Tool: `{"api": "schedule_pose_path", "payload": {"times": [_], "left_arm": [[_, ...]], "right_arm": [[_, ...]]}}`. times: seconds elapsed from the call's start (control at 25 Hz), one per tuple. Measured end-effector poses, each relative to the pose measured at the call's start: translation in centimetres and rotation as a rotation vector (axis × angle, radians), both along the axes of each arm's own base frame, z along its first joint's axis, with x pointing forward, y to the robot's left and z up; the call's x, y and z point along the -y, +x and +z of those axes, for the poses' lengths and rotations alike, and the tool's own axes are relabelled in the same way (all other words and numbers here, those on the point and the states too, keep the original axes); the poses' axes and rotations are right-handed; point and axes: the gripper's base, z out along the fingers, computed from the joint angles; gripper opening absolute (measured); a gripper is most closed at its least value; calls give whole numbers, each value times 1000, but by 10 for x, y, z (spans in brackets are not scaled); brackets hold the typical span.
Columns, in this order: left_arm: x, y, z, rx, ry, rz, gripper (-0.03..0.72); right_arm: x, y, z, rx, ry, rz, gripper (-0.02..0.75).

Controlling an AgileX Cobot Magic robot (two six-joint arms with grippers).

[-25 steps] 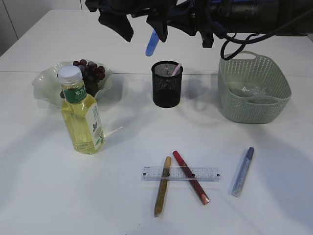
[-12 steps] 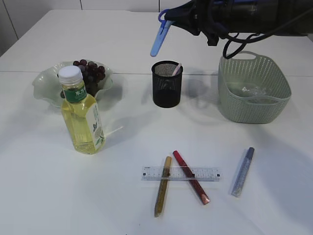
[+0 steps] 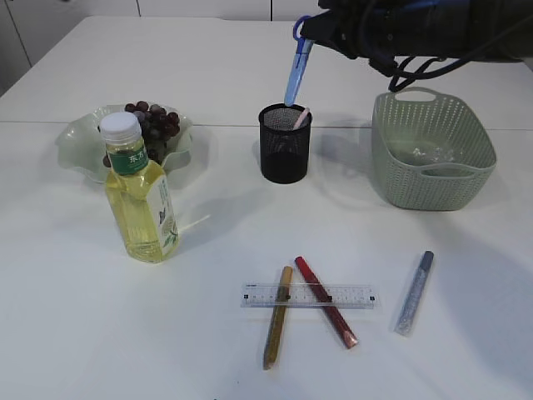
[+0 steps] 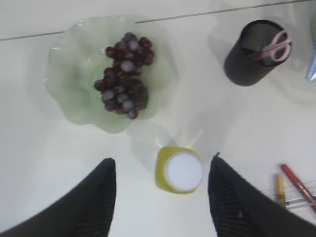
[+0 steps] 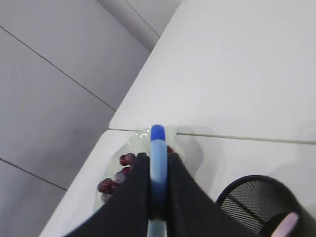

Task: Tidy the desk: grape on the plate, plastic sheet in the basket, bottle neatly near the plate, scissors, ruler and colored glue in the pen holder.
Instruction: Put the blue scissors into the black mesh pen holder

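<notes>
Exterior view: the right gripper (image 3: 310, 35) reaches in from the upper right and is clamped on the handle of the blue scissors (image 3: 294, 73), which hang blade-down with the tip just above the rim of the pen holder (image 3: 284, 143). A pink scissors handle (image 3: 301, 117) already pokes out of that black mesh cup. In the right wrist view the two dark fingers (image 5: 132, 197) press against either side of the blue handle (image 5: 157, 170), with the cup's rim below and to the right. The left gripper (image 4: 160, 192) shows only in its own wrist view: its jaws stand apart and hold nothing, hanging above the bottle (image 4: 180, 170), whose white cap sits between them, lower down. The bottle stands upright just in front of the plate (image 3: 72, 142), where the grape (image 3: 156, 122) rests. The plastic sheet (image 3: 425, 154) lies inside the basket (image 3: 433, 187). On the desk (image 3: 75, 317) near the front, the ruler (image 3: 308, 296) lies across the gold and red colored glue (image 3: 325, 302); the silver-blue stick lies apart to the right.
</notes>
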Motion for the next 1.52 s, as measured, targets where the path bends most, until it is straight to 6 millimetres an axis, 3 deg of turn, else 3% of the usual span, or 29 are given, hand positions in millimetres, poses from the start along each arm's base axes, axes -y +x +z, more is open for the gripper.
{"api": "schedule_pose_path", "payload": {"times": [0.28,0.56,0.88,1.2,1.52], "left_arm": [[-24,-25,-7,-27,64,45,375],[-32,-40,-41,-133,135,49,368],[-36,-45,-80,-227,201,42,351],[-38,-43,-80,-193,229,39,351],[-39,-43,-79,-183,231,39,348]], "right_arm": [[0,15,-12,119,-116,4,50],[-2,29,-21,253,-252,36,50],[-4,41,-42,259,-279,56,50],[-11,46,-44,290,-257,96,50],[-37,45,-54,316,-299,141,52]]}}
